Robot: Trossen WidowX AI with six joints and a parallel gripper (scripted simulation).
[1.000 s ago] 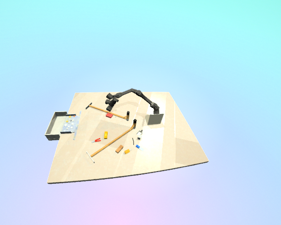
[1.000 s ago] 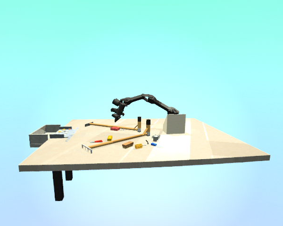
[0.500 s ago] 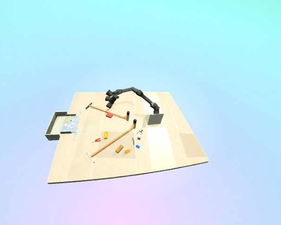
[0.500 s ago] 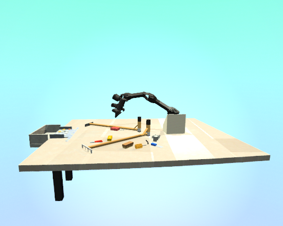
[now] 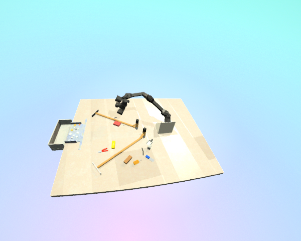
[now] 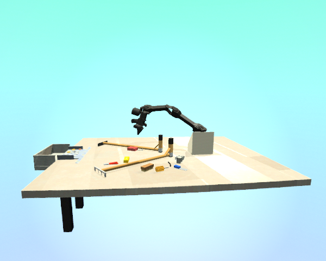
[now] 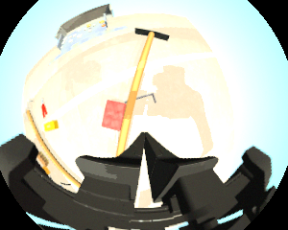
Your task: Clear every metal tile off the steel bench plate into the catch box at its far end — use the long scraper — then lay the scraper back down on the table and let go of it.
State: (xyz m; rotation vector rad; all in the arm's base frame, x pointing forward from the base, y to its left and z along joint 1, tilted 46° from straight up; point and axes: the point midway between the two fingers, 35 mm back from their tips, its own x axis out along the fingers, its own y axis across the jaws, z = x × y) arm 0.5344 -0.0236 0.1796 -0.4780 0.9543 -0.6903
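Seen from above, with twelve o'clock at the top of the view, a pale table [image 5: 78, 176] [image 6: 242, 165] [image 7: 86, 88] carries one black robot arm [image 5: 155, 103] [image 6: 185, 119], its mount at about two o'clock. The arm arches toward eleven o'clock, where its gripper [image 5: 120, 112] [image 6: 138, 132] [image 7: 145, 136] hangs above the table, pointing down. The fingers are closed, tips together, with nothing between them.

The long scraper [image 5: 114, 120] [image 6: 118, 145] [image 7: 140, 72] lies on the table near the gripper, out of its grasp. Its black blade points to ten o'clock, and an upright, black-topped grip stands at its opposite end. A red block [image 5: 117, 123] [image 6: 132, 148] [image 7: 114, 115] lies just beside the scraper's shaft.

At nine o'clock, the catch box [image 5: 56, 146] [image 6: 44, 162] [image 7: 84, 18] sits at the table's edge, adjoining the steel bench plate [image 5: 80, 133]. Metal tiles [image 5: 73, 133], some whitish and some orange, are scattered on the plate; they are too small to count surely.

A long rake [image 5: 119, 152] [image 6: 132, 163] slants down toward seven o'clock, its toothed head lowest. A yellow block [image 5: 113, 144] [image 6: 126, 159] [image 7: 51, 126] lies between the rake and the scraper.
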